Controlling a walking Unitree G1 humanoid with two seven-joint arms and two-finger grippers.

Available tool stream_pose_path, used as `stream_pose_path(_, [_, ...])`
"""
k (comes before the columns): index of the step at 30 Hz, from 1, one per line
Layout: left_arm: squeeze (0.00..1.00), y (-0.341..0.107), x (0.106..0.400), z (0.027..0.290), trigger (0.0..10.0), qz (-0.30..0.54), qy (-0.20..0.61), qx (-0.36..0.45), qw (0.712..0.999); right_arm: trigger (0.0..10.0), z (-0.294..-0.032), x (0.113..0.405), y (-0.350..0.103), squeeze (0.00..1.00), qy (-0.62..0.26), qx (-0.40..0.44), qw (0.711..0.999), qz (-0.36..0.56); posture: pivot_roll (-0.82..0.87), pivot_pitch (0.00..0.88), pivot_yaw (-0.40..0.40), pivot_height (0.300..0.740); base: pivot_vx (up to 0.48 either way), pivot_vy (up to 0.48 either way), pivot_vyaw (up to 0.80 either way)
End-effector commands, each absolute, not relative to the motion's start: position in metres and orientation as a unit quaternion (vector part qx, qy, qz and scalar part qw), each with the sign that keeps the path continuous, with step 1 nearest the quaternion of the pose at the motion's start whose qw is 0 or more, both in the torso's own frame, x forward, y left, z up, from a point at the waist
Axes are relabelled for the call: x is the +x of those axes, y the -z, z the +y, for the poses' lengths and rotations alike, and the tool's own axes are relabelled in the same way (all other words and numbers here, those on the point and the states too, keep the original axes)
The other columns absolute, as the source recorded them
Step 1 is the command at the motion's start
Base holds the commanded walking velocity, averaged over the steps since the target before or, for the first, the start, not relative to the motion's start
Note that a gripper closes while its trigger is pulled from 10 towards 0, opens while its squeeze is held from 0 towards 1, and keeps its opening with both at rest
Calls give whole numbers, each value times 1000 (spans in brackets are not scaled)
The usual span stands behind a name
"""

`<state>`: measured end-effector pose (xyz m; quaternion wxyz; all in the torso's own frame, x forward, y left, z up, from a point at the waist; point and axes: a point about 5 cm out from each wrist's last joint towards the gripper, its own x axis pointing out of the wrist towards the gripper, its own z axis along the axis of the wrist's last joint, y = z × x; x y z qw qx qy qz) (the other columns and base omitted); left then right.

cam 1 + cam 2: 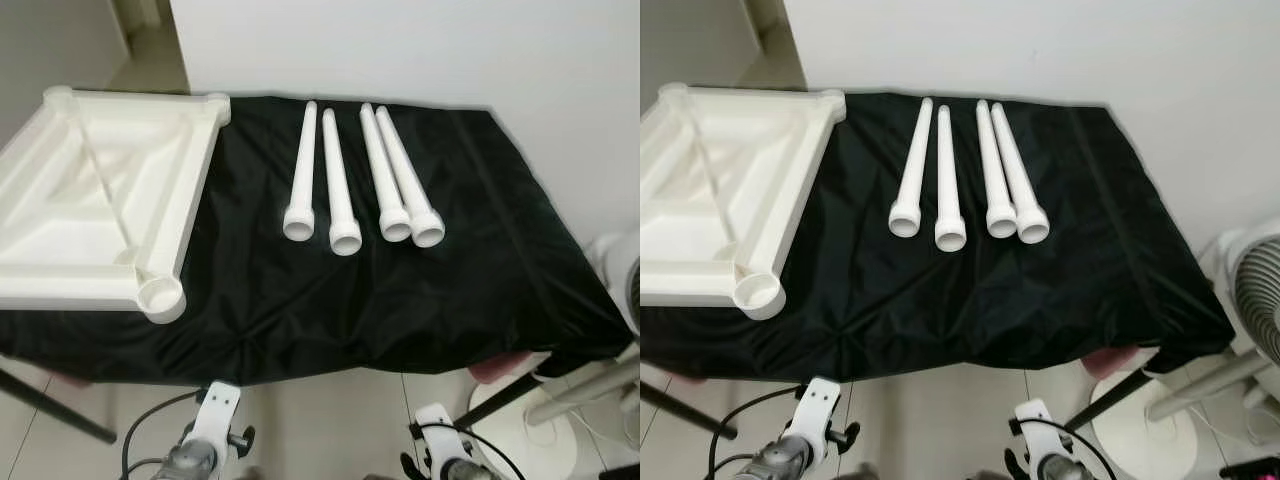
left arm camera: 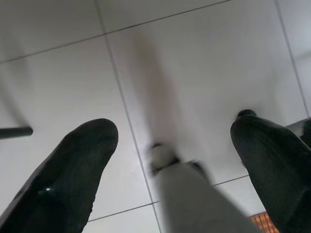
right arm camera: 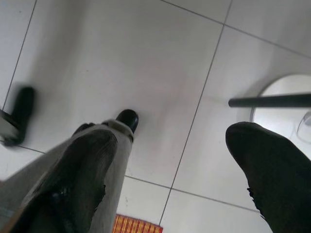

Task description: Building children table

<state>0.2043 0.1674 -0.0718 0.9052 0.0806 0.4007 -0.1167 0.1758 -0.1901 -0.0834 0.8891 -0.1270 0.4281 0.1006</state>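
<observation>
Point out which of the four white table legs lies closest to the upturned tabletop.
The leftmost leg of the four. It lies nearest the white tabletop on the black cloth; the other three lie further to the robot's right.

silver arms (image 1: 205, 440) with white brackets, black cables, rounded black fingers (image 2: 73, 174).

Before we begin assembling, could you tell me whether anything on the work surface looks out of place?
Nothing stands out. The white tabletop lies upside down at the left of the black cloth, and four white legs lie side by side in two neat pairs.
</observation>
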Motion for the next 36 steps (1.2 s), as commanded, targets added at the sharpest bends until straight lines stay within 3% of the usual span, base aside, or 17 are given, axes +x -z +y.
stream_pose_path(1, [0,75,197,175,10000,414,109,86,900,10000,-185,173,86,0,-107,-122,886,434,-31,14,-16,740,0,285,0])
stream_pose_path(24, [0,75,196,170,10000,405,147,125,894,10000,-182,175,85,0,-110,-120,889,429,-27,29,-16,740,0,49,0])
stream_pose_path(36, [0,75,196,169,10000,404,150,122,894,10000,-182,175,85,0,-109,-118,890,427,-29,36,-14,740,0,-417,0])
